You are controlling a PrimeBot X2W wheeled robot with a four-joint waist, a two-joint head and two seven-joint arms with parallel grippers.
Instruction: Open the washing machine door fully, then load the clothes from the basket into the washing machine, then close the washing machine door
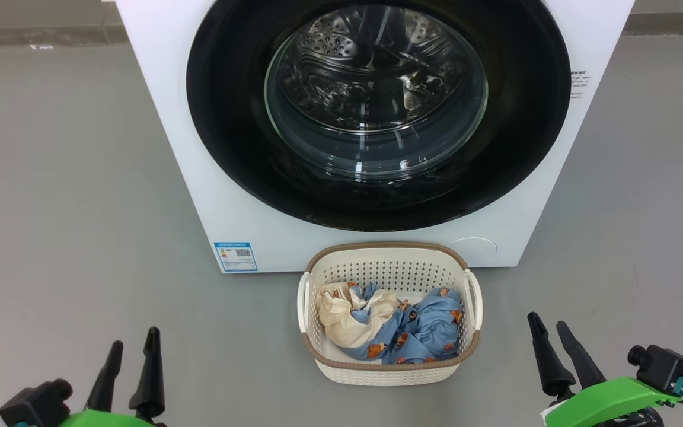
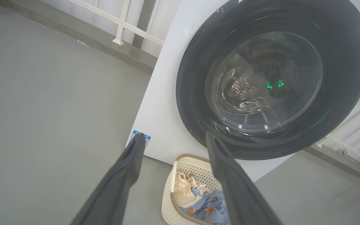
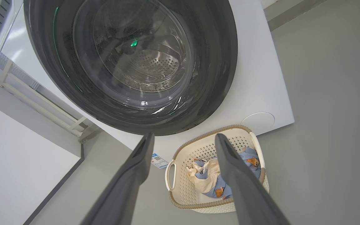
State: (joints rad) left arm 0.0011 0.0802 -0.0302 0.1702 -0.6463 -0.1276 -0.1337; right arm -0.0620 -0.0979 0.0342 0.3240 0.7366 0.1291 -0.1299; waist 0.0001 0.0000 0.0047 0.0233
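Observation:
The white washing machine (image 1: 169, 148) stands ahead with its round black washing machine door (image 1: 223, 124) closed flat against the front; the steel drum shows through the glass bowl (image 1: 375, 89). On the floor in front sits the cream basket (image 1: 389, 373) holding the clothes: a cream garment (image 1: 341, 317) and a blue printed one (image 1: 430, 332). My left gripper (image 1: 134, 344) is open at the lower left, empty, well short of the basket. My right gripper (image 1: 549, 323) is open at the lower right, also empty. Door (image 2: 195, 78), basket (image 2: 167, 200) and clothes (image 3: 206, 178) also appear in the wrist views.
Grey floor (image 1: 69, 207) spreads on both sides of the machine. A blue label (image 1: 235, 256) is at the machine's lower left corner, a round cover (image 1: 475, 249) at its lower right. White railings (image 2: 120, 22) and a wall stand behind the machine.

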